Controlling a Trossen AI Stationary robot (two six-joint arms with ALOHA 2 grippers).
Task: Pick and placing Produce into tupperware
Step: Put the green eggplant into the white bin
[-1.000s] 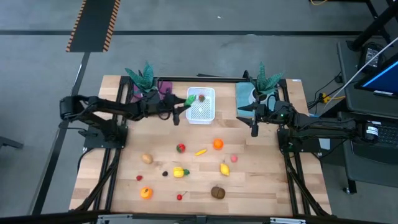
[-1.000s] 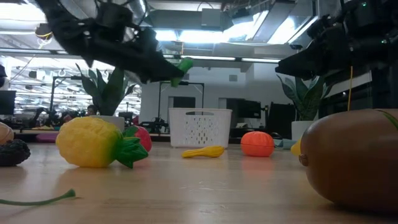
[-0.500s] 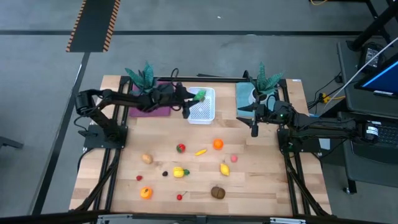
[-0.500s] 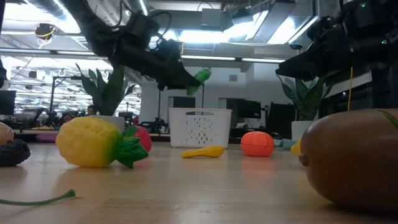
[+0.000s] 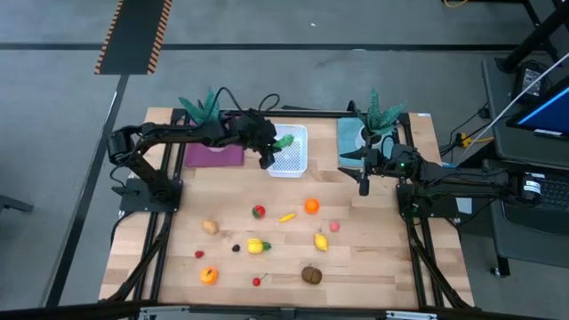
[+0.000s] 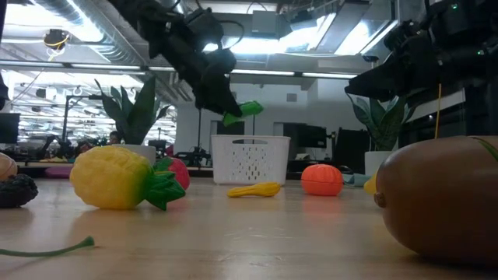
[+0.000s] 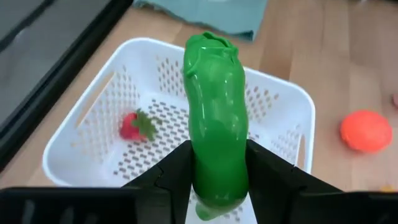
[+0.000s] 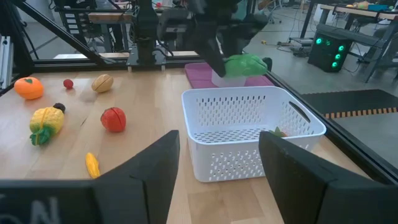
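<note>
The white tupperware tub (image 5: 300, 165) stands at the table's far middle, with one red strawberry (image 7: 135, 124) inside. My left gripper (image 5: 268, 153) hangs over the tub's left part, shut on the green cucumber (image 7: 214, 118), which the low view shows above the tub's rim (image 6: 250, 140). My right gripper (image 5: 363, 182) waits open to the right of the tub, and its fingers frame the tub (image 8: 249, 134) in the right wrist view. The other produce lies loose on the near half of the table: an orange (image 5: 311, 206), a lemon (image 5: 320, 240) and a kiwi (image 5: 311, 275). My left gripper pinches the cucumber between its two fingers (image 7: 177, 168), near one end (image 7: 214, 177). The rest of the cucumber sticks out past the fingertips. The fingers slant down from the table's left. The cucumber (image 6: 243, 110) is lifted clear, tilted, above the tub.
Two teal spiky plants in white pots (image 5: 206, 111) (image 5: 378, 116) stand at the far edge on either side of the tub. A purple mat (image 5: 213, 153) and a teal mat (image 5: 348, 142) lie beneath them. A potato (image 5: 210, 227), a banana (image 5: 286, 216) and cherries are scattered on the near half.
My left gripper has carried the cucumber toward the table's right, from beside the tub's left edge to over the tub, and has come down toward the rim. It has tipped more steeply downward. It has stayed shut on the cucumber.
</note>
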